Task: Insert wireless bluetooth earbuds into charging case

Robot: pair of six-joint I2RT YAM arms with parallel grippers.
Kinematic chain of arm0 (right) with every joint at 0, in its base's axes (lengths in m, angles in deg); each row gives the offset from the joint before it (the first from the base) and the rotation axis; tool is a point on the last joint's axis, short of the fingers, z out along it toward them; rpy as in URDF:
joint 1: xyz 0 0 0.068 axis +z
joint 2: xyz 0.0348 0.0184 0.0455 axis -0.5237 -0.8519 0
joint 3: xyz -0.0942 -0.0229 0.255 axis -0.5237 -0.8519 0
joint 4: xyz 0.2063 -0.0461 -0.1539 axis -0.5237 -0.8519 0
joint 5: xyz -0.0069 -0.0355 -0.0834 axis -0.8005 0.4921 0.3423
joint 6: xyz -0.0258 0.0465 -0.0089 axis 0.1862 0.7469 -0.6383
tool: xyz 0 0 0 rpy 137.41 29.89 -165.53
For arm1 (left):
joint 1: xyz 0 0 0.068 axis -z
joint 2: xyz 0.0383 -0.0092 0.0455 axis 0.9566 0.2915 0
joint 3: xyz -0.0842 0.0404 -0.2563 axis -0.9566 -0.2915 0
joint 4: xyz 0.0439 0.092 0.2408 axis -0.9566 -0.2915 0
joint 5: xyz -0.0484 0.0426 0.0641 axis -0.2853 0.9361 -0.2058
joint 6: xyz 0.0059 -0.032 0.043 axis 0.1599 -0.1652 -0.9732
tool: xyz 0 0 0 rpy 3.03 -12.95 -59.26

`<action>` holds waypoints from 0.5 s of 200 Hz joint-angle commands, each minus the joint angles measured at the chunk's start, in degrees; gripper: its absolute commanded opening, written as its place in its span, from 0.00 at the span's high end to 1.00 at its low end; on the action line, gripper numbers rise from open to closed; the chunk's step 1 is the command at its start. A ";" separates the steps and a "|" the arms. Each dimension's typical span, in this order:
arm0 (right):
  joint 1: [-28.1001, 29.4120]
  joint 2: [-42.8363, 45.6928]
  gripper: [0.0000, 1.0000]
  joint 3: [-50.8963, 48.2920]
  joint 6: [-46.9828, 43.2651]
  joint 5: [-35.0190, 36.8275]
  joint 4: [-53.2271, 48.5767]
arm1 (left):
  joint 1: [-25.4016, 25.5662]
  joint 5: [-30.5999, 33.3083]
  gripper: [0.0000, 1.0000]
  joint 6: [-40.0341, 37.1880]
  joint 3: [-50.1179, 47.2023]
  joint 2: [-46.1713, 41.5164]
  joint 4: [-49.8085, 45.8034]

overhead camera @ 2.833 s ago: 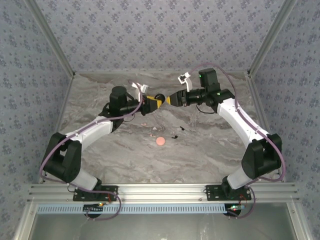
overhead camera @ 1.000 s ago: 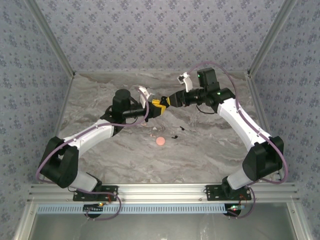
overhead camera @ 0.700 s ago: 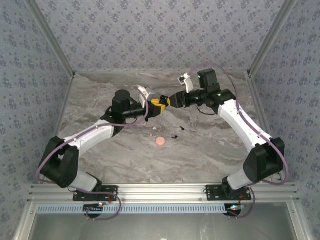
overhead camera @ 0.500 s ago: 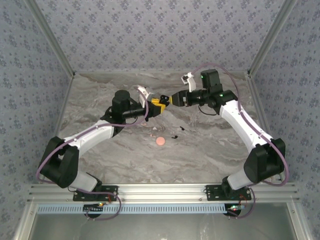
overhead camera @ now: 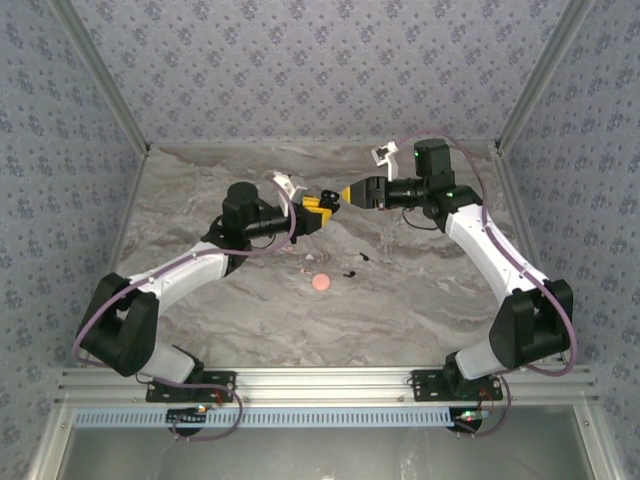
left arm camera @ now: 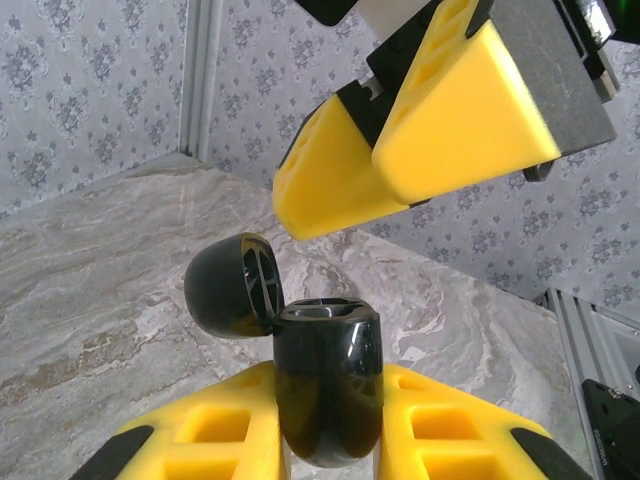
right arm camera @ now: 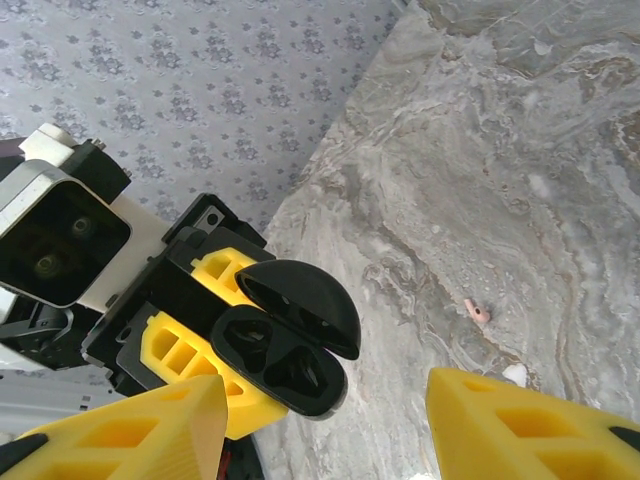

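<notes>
Gaping black charging case (left arm camera: 328, 390) between the yellow left jaws.

Glossy black charging case (left arm camera: 328, 400), yellow jaws, grey marbled table (overhead camera: 400, 300), floral blue-grey walls (overhead camera: 320, 70).

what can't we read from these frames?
- Top external: the two earbuds are too small; shape and orientation are unreadable.
- Left wrist: the charging case is seen from the side, so its own rim hides the wells; the left end effector covers its base.
- Right wrist: the wells are black on black, so details are unclear; the bottom edge cuts off the right end effector.
</notes>
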 commanded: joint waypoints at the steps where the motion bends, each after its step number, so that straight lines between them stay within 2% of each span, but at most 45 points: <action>1: 0.10 0.57 0.43 -0.12 0.66 -2.99 0.89 | 0.28 -2.69 0.79 0.86 0.39 -2.19 3.66; 100: 2.95 -2.83 0.46 3.14 -1.98 -2.08 -3.14 | 0.25 -3.35 0.79 0.89 1.20 -1.88 3.33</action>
